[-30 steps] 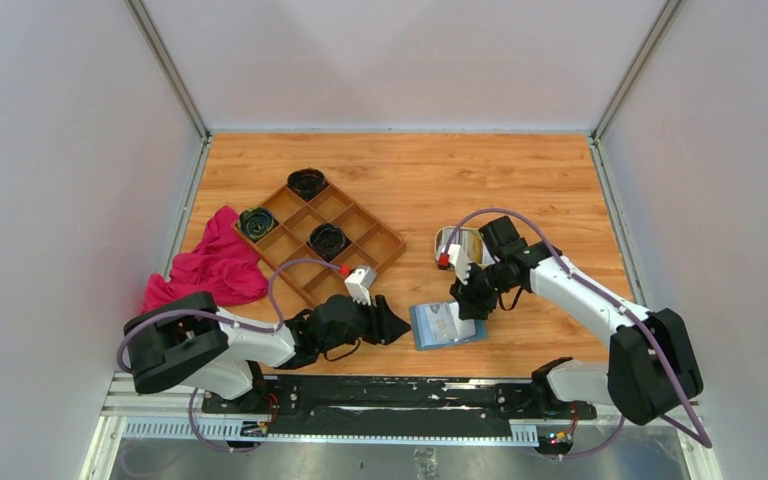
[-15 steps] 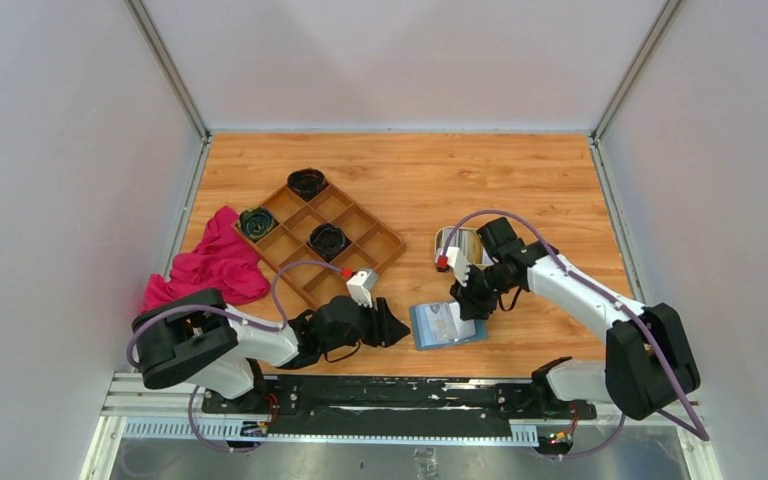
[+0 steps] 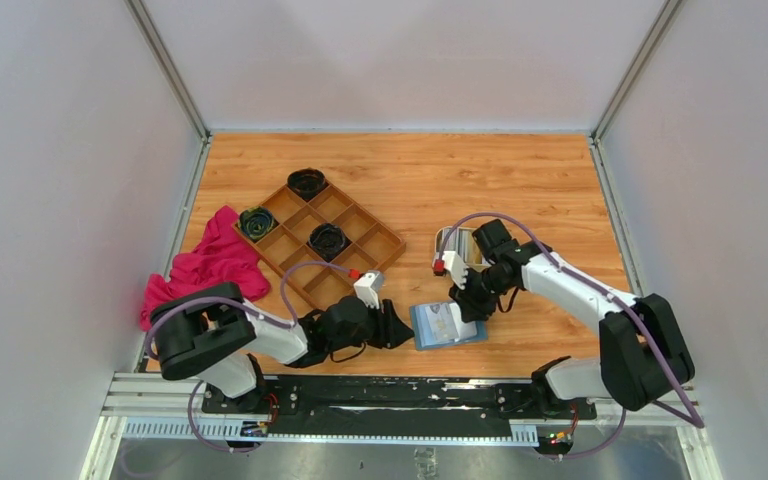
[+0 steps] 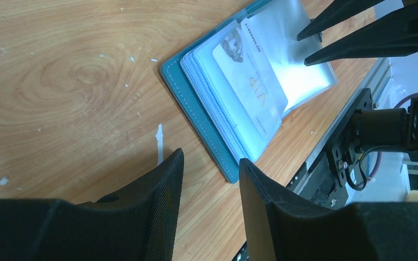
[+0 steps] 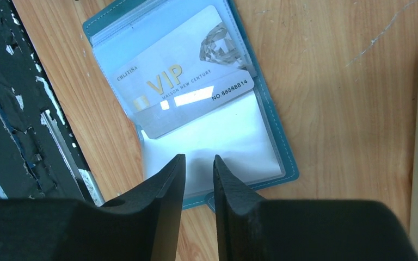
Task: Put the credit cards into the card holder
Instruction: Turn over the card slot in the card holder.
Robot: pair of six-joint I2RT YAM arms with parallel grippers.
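Observation:
The teal card holder lies open on the table near the front edge, its clear sleeves facing up. One whitish credit card with gold "VIP" print sits in a sleeve, also visible in the left wrist view as the credit card. My right gripper hovers over the card holder's empty lower sleeve, its jaws a narrow gap apart with nothing between them. My left gripper is open and empty just left of the card holder, low over the wood. More cards seem to lie in the oval tray.
A cream oval tray stands just behind the right gripper. A brown wooden compartment tray with dark round items lies at the left middle, and a red cloth is beside it. The black base rail runs along the near edge.
The right gripper's jaws have narrowed while it stays over the card holder. The left arm has lowered its gripper beside the holder's left edge.

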